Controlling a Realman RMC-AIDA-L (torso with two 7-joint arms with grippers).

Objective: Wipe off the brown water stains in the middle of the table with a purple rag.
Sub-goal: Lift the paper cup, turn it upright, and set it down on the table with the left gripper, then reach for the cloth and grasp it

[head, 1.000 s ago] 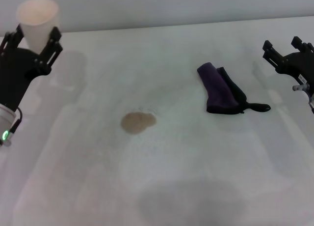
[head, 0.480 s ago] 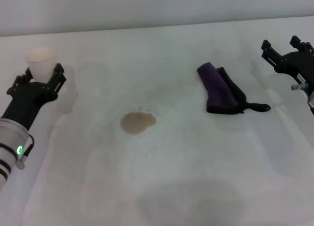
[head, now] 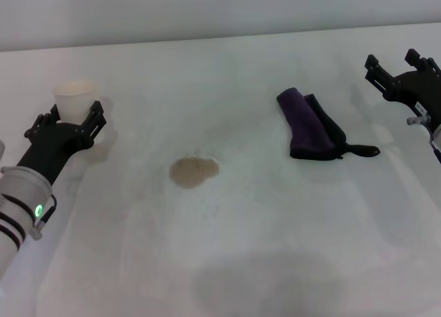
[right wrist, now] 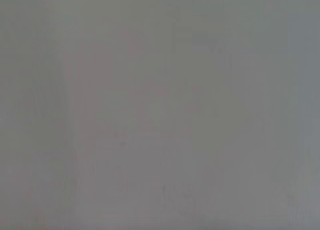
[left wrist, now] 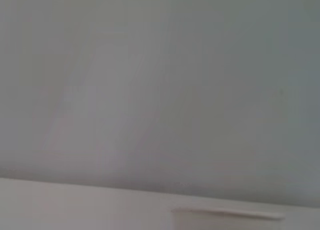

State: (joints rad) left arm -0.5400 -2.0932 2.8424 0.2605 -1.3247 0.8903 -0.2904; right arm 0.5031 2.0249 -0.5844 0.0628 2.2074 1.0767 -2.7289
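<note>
The purple rag (head: 308,124) lay on the table (head: 275,227), right of the brown stain (head: 194,171). It looked soft and light, best pinched at its thick folded middle. The right gripper (head: 403,72) hovered nearby, jaws wide. The left gripper (head: 69,117) held a paper cup (head: 74,96).

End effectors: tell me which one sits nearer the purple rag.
The right end effector, beside the purple rag. The left end effector is across the table, around the paper cup.
</note>
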